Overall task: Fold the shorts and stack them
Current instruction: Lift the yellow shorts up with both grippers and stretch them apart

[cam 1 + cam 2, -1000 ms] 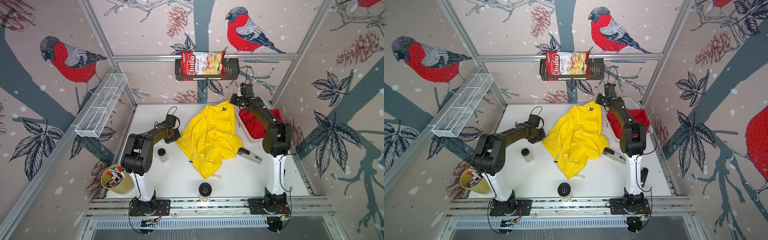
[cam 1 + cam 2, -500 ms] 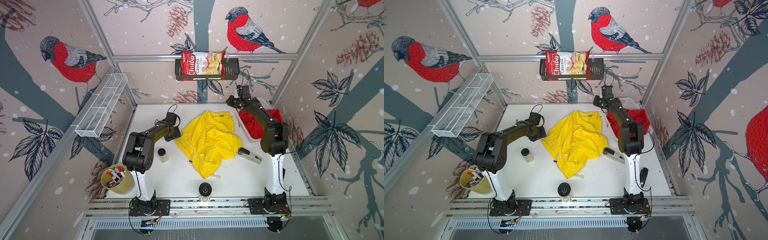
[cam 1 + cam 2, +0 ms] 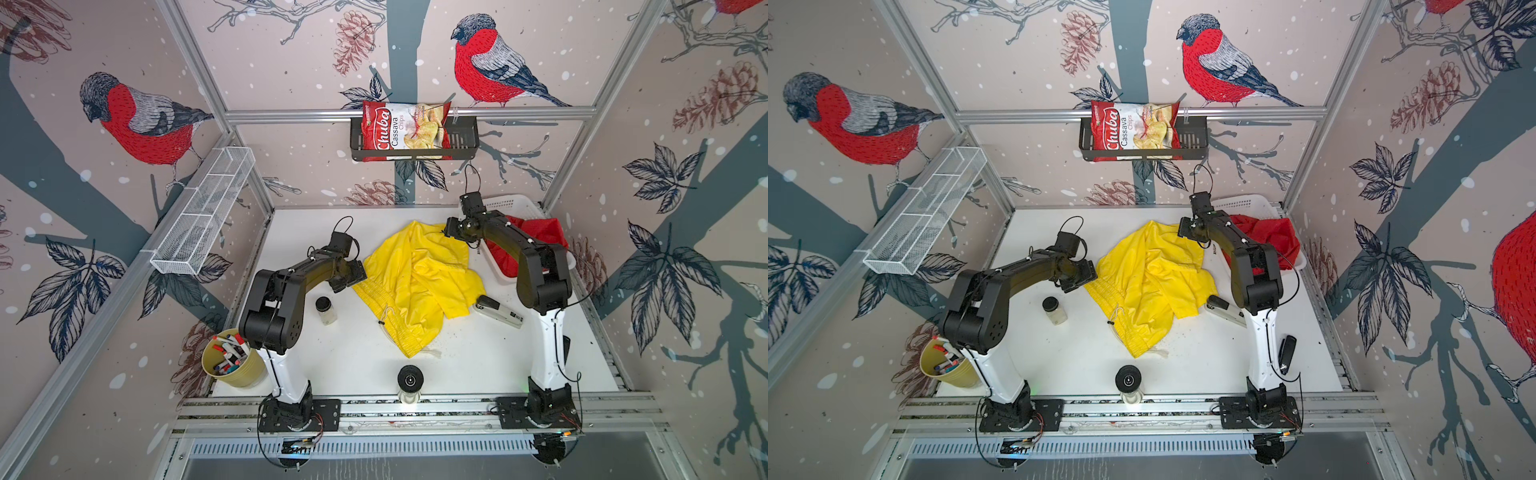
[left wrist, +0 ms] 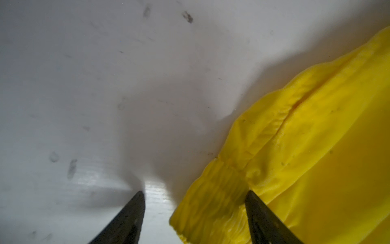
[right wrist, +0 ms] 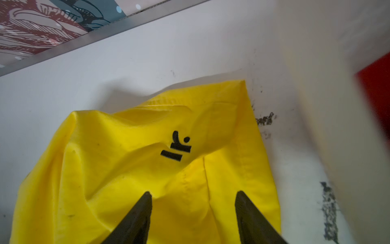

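Observation:
The yellow shorts [image 3: 419,278] [image 3: 1150,282] lie crumpled in the middle of the white table in both top views. My left gripper [image 3: 353,274] [image 4: 195,194] stands open at their left edge; the elastic waistband corner [image 4: 211,202] lies loose between its fingers. My right gripper [image 3: 451,228] [image 5: 193,195] hangs open over the far corner, just behind the black logo [image 5: 176,147], with nothing pinched. The red shorts [image 3: 536,237] [image 3: 1271,237] sit bunched in the white basket [image 3: 511,205] at the back right, partly hidden by my right arm.
A small jar [image 3: 326,309] stands left of the yellow cloth and a stapler [image 3: 498,316] lies right of it. A yellow cup of markers [image 3: 232,357] sits at the front left, a black round knob [image 3: 410,379] at the front edge. A chips bag [image 3: 403,129] hangs on the back wall.
Both grippers went from shut to open and let go of the yellow shorts. The far corner, held stretched toward the back before, has slumped onto the table.

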Robot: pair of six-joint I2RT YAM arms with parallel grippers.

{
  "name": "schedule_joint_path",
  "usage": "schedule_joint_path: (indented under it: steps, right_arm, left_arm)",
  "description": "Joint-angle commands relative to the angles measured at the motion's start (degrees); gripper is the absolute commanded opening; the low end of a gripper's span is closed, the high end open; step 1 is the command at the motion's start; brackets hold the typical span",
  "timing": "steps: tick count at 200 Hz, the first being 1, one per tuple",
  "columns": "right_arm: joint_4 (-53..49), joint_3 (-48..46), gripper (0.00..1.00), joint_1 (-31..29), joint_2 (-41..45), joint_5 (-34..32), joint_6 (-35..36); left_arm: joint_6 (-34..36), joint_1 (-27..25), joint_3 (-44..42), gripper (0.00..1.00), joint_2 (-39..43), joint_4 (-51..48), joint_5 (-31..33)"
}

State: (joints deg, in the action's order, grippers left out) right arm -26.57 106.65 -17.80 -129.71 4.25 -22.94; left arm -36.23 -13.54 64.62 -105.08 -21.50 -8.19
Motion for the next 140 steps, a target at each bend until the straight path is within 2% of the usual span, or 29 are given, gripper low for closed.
schedule_joint_path:
  steps: [1, 34, 77, 85, 92, 115, 127, 140]
  right_arm:
    - [-0.79, 2.63, 0.69, 0.32, -2.01, -2.06, -0.87]
    - [-1.67, 8.63, 0.7, 0.9, -6.83, -1.78, -1.41]
    - [0.82, 11.35, 0.69, 1.48, -10.09, 1.5, -2.42]
    - [1.53, 11.39, 0.63, 1.54, -10.49, 2.54, -2.51]
    - [2.28, 11.24, 0.54, 1.63, -10.65, 3.47, -2.47]
    - [3.99, 11.05, 0.16, 1.54, -10.36, 5.52, -2.32]
    - [4.23, 11.08, 0.06, 1.32, -9.32, 5.36, -1.67]
    - [4.08, 10.99, 0.01, 1.06, -7.39, 4.41, -0.62]
  left_arm:
    - [-1.41, -0.02, -0.29, 0.74, -1.34, 3.08, -2.89]
    - [-1.69, -0.07, 0.06, 0.69, -3.67, 4.06, -2.79]
    - [-1.43, 0.07, 1.25, 0.54, -5.79, 4.12, -2.67]
    - [-1.44, 0.01, 1.51, 0.5, -6.13, 4.19, -2.79]
    - [-1.39, 0.04, 1.57, 0.44, -6.36, 4.44, -2.96]
    - [-1.36, 0.01, 2.41, 0.12, -6.96, 4.21, -2.9]
    - [-1.02, 0.35, 3.19, 0.0, -6.98, 3.54, -2.73]
    - [-0.47, 1.11, 4.15, 0.0, -6.49, 2.59, -2.59]
